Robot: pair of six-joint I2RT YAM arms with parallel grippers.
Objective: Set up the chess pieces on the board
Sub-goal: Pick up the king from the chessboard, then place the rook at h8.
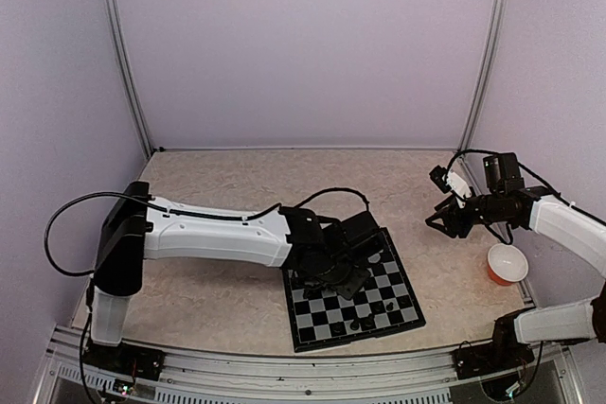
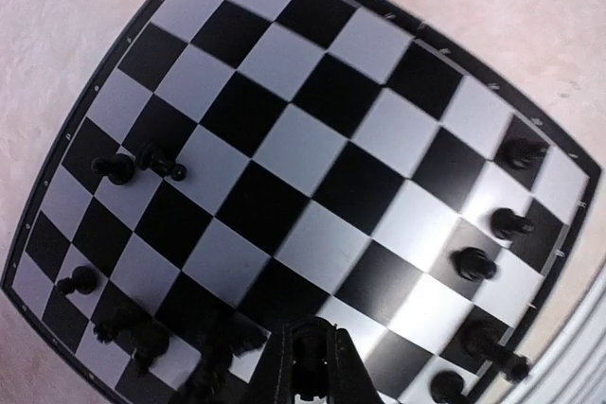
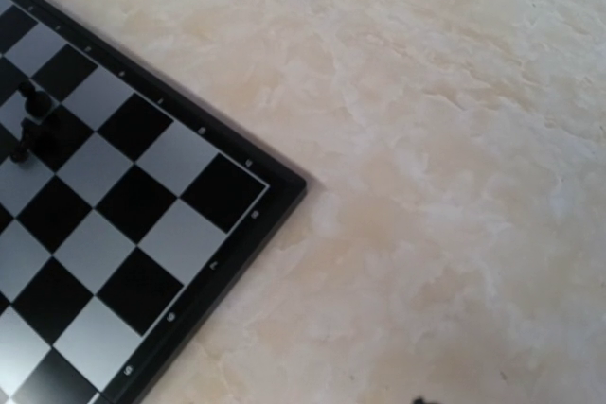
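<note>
Nearest us, both arm bases sit on a metal rail (image 1: 284,377) at the near edge of the counter (image 1: 218,305), a pale marbled surface.

Just beyond the rail, the board (image 1: 317,321) lies flat on the counter, right of centre and turned at a slant. On it the chess pieces (image 1: 386,306) stand scattered. In the left wrist view we count a file of five along one edge and a few singles near the opposite edge. A dark clump sits on the squares closest to that camera, where we cannot tell separate figures apart.

The left arm (image 1: 208,232) reaches low from its base across to the board. The left gripper (image 1: 336,281) hangs over the board's far-left part. Seen from its own camera, the fingers (image 2: 275,376) stand almost together. A small dark rounded form is pinched between them, which we read as a single piece (image 2: 308,352). It is black on black, so its outline is unclear. We cannot tell whether it touches the board.

To the right, apart from the board, a small orange bowl (image 1: 507,265) with a white inside sits on the counter.

Farther back, the right gripper (image 1: 441,221) hovers above bare counter, beyond the board's far right corner. Its jaws are about half open with nothing between them. Its wrist camera looks down on one board corner carrying two pieces, with open counter beside it.

Farthest off, lilac walls (image 1: 303,44) and slim metal posts (image 1: 123,63) close the scene.
</note>
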